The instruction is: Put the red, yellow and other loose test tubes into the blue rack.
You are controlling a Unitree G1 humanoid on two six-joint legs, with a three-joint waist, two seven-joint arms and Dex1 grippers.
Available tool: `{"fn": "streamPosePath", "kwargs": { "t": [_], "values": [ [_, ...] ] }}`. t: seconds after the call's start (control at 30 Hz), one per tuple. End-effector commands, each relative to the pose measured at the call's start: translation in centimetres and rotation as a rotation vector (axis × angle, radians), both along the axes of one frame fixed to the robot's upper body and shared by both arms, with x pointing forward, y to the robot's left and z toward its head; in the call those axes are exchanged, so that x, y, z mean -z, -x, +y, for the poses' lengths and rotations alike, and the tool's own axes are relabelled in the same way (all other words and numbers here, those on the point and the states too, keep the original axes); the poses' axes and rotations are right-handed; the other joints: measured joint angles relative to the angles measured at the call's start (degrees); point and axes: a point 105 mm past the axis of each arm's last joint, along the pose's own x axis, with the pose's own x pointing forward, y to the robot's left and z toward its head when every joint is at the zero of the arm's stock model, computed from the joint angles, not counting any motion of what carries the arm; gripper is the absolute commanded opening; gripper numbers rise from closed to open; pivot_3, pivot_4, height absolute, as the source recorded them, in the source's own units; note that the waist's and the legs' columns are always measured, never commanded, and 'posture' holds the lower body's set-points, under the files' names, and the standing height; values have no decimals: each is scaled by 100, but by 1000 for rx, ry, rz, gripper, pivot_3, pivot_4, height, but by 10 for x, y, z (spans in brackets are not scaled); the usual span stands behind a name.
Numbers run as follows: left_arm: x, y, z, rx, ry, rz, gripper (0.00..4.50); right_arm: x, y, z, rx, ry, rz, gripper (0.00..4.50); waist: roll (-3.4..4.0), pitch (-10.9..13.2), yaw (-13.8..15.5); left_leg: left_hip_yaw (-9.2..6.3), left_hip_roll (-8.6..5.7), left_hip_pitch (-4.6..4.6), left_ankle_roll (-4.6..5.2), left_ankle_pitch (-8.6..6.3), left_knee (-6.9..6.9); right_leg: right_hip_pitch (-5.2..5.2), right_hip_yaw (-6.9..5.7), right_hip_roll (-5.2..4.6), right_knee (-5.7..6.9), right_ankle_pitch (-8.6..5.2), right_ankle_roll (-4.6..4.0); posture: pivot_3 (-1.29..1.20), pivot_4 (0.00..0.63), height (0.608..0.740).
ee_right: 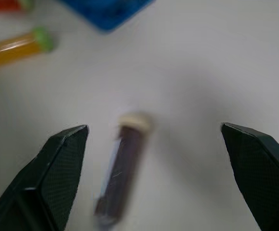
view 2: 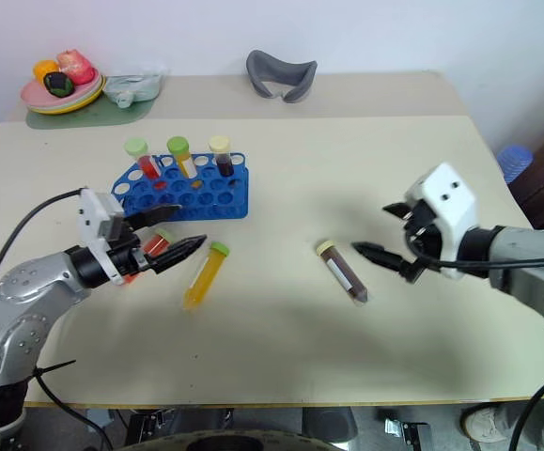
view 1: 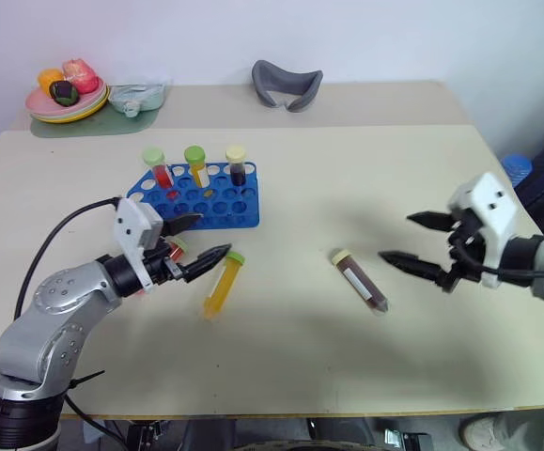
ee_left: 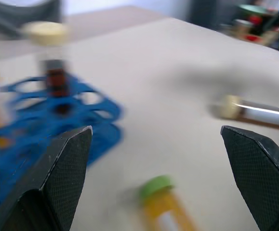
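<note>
Right now your left gripper [view 1: 199, 237] has its fingers spread wide and holds nothing; it hangs just in front of the blue rack [view 1: 201, 197], pointing across the surface [view 1: 347, 178] toward your right. A yellow tube [view 1: 223, 284] with a green cap lies flat just beside its fingertips, and a red tube [view 1: 172, 250] lies partly hidden behind the fingers, close to the rack's front edge. Three tubes already stand upright along the rack's back row: a red one with a green cap [view 1: 158, 167], a yellow one with a green cap [view 1: 196, 163], and a dark one with a pale cap [view 1: 237, 163]. Your right gripper [view 1: 413, 241] also has its fingers spread and empty, aimed at a dark tube [view 1: 360, 280] with a pale cap that lies flat near the middle of the surface, just short of the fingertips. From the right wrist you see that dark tube [ee_right: 122, 169] lying between the two fingers, untouched.
</note>
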Motion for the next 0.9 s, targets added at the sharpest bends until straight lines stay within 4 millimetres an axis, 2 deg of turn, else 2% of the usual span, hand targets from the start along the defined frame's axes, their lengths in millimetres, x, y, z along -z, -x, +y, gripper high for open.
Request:
{"fn": "streamPosePath", "kwargs": {
  "t": [0.03, 0.23, 0.4, 0.53, 0.9],
  "values": [
    [10, 10, -13, 112, -51, 11, 4377, 8, 1, 16, 25, 2, 91, 4500, 0, 0, 12, -1, 0, 0, 0, 0, 1, -1, 0, 1, 1, 0, 0, 0, 150, 740],
    [20, 16, -24, 199, -68, 13, 4377, 22, -9, 27, 73, 57, 160, 4500, -1, 1, 62, -1, -2, -18, 5, -3, 1, -8, -3, -5, -9, -1, 0, 0, 150, 740],
    [23, 17, -30, 216, -63, 5, 4377, 35, -19, 17, 207, 97, 258, 4500, 0, 1, 34, -1, -1, -17, 7, -4, 3, -9, -3, -4, -6, -1, 0, 0, 150, 740],
    [28, 21, -35, 230, -64, 7, 4377, 39, -20, 20, 301, 113, 342, 4500, 0, 3, 8, -1, 0, -23, 10, -5, 5, -15, -3, -4, -5, -1, 0, 0, 150, 740],
    [31, 26, -36, 209, -61, 5, 4377, 51, -43, 40, 337, 196, 391, 4500, 2, 4, 25, -1, 3, -32, 11, -6, 5, -29, -1, 1, -1, -1, -1, 0, 150, 740]
  ]
}}
